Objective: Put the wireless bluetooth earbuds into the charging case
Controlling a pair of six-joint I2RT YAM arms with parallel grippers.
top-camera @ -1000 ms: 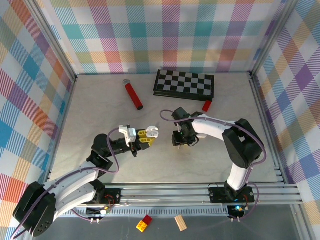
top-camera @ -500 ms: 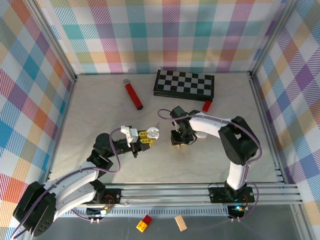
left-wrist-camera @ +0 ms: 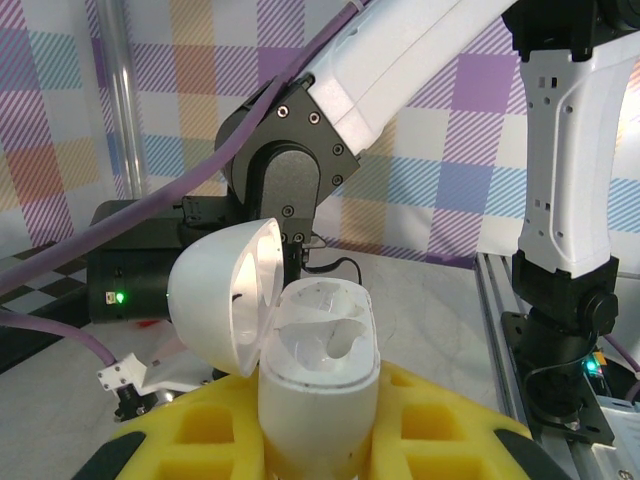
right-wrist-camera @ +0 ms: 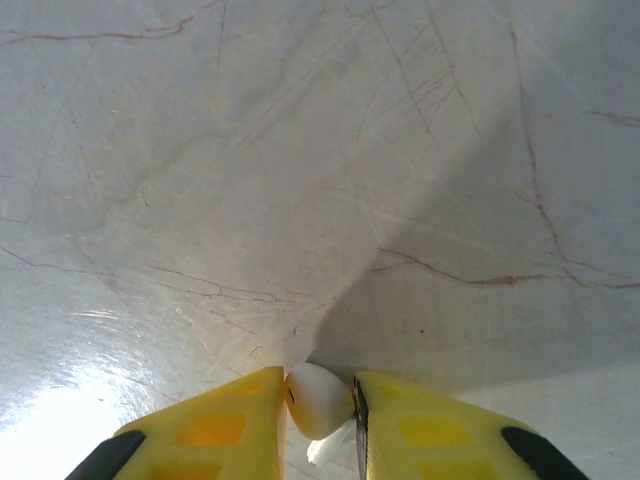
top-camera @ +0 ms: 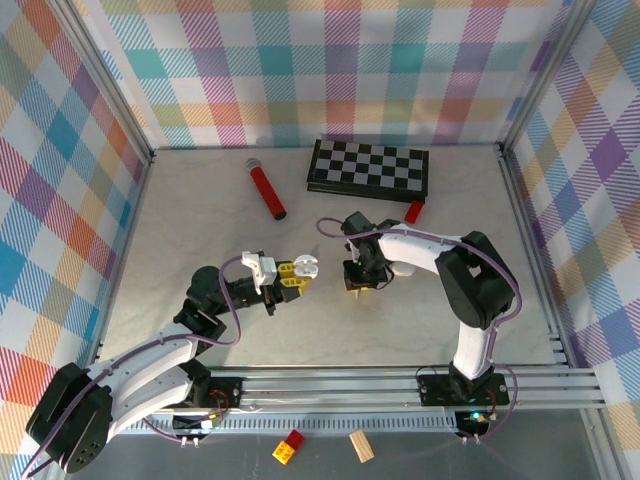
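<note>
Scuffed marble-look worktop (top-camera: 200,220), plaid walls. The right gripper (top-camera: 357,283) pinches a white earbud (right-wrist-camera: 318,400) low by it, and the left gripper (top-camera: 298,272) clamps the open charging case (left-wrist-camera: 320,390). Tiny and glossy, it could squirt out mid-carry.

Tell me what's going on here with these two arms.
The left gripper holds a white case upright, lid open, both wells empty. The right gripper pinches a white earbud over the table, to the case's right and apart from it. No earbud is in the case yet.
</note>
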